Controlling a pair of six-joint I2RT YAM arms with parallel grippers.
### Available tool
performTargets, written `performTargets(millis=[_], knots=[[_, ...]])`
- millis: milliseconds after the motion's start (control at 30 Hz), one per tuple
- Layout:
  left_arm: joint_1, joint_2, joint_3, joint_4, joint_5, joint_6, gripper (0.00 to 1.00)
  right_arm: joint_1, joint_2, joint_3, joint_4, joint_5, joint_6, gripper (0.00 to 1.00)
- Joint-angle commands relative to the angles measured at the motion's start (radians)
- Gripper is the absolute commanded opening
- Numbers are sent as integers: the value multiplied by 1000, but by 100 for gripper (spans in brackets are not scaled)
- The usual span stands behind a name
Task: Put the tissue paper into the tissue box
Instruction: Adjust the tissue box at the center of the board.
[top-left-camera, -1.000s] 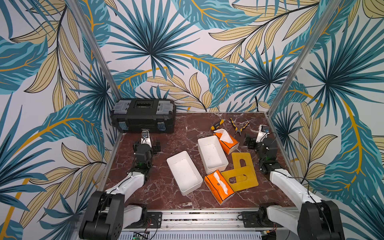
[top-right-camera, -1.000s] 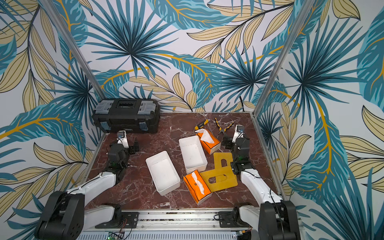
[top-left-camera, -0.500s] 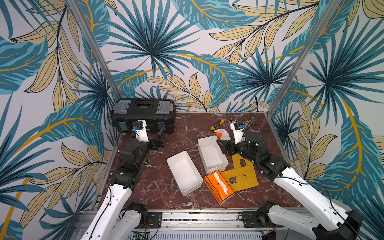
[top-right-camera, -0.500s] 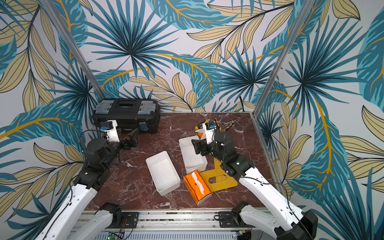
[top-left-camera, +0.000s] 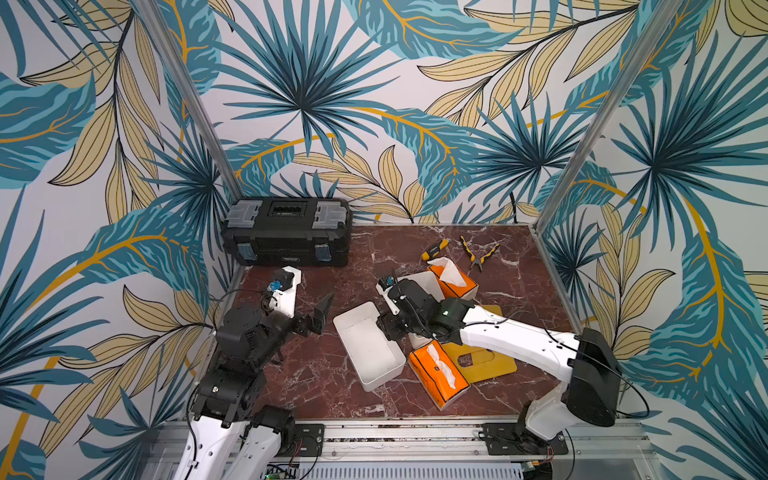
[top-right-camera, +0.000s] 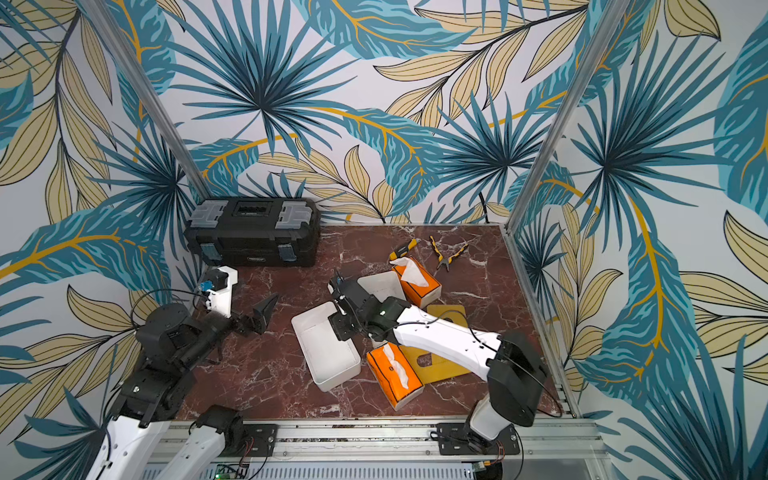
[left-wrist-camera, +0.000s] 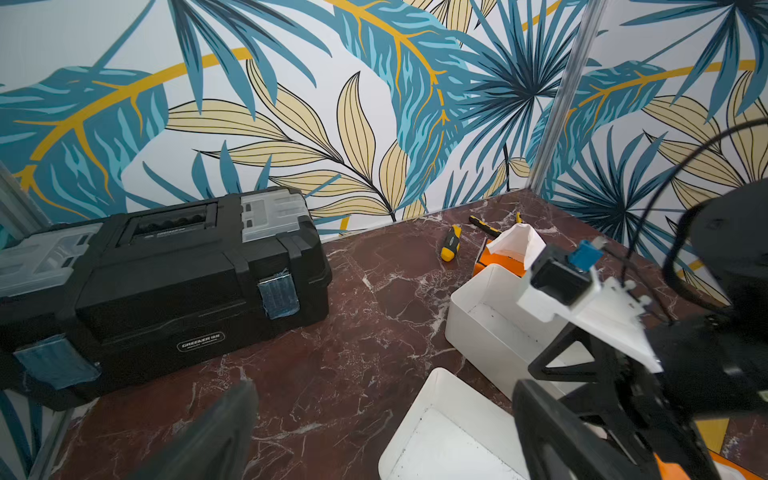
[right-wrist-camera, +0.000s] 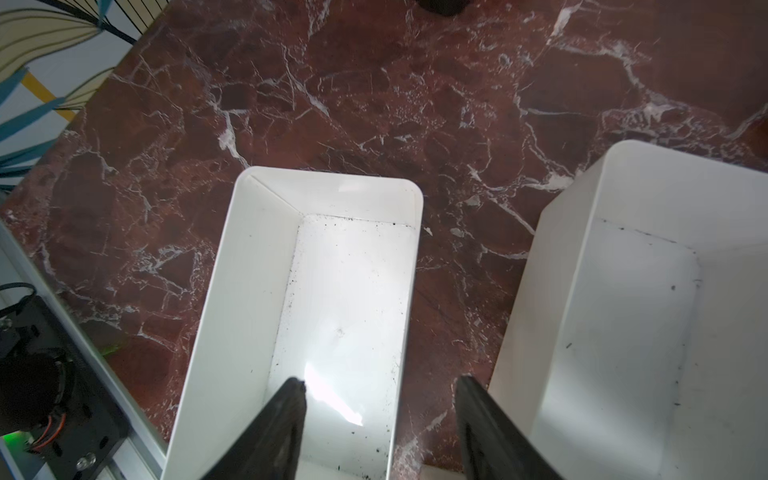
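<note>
Right gripper (right-wrist-camera: 381, 384) is part-way spread and empty. One finger hovers over the lower box (top-left-camera: 368, 345) and the other outside it, so the box's long wall is below the open jaws. Neither touches it, far as I can tell. Left gripper (top-left-camera: 316, 318) hangs wide apart, also empty, left of centre in both top views.

Big to small: black toolbox (top-left-camera: 286, 237) sits at the upper left of the floor, against the wall. Both white boxes are mid-frame and empty, with the upper box (top-left-camera: 430, 282) half hidden by the right arm. Yellow slotted lid (top-left-camera: 494, 361) lies flat, lower right of centre. The lower pack (top-left-camera: 438, 376) of tissues is at bottom centre, just beside the lower box and against the lid's edge. The upper pack (top-left-camera: 455, 284) is up against the upper box, with a sheet poking out. Pliers (top-left-camera: 478, 253) and screwdriver (top-left-camera: 434, 249) are up top.

Handling guess: the packs look light and squashy, and the orange wrap is probably a bit slick. I'd pinch one across its short width near the middle. Stay off the loose sheet, since it'd likely just pull out or tear.
</note>
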Motion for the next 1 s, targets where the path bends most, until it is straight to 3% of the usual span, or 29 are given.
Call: performTargets(millis=[0,300,633,833,967], knots=[[-2,-40,-32,-26,-17,14,100,11,57,39,-72,3,42,60],[-2,-91,-66,-100,-19,-39,100,11,156,67,-109,8,47,40],[-1,-107,-68,-161,-72,-41,100,-14,252,171,-235,116,-44,8],[-2,-107,-71,-166,-67,-48,100,-83,264,184,-275,174,-80,0],[-1,-107,-68,-171,-68,-46,100,-137,254,180,-278,194,-111,0]])
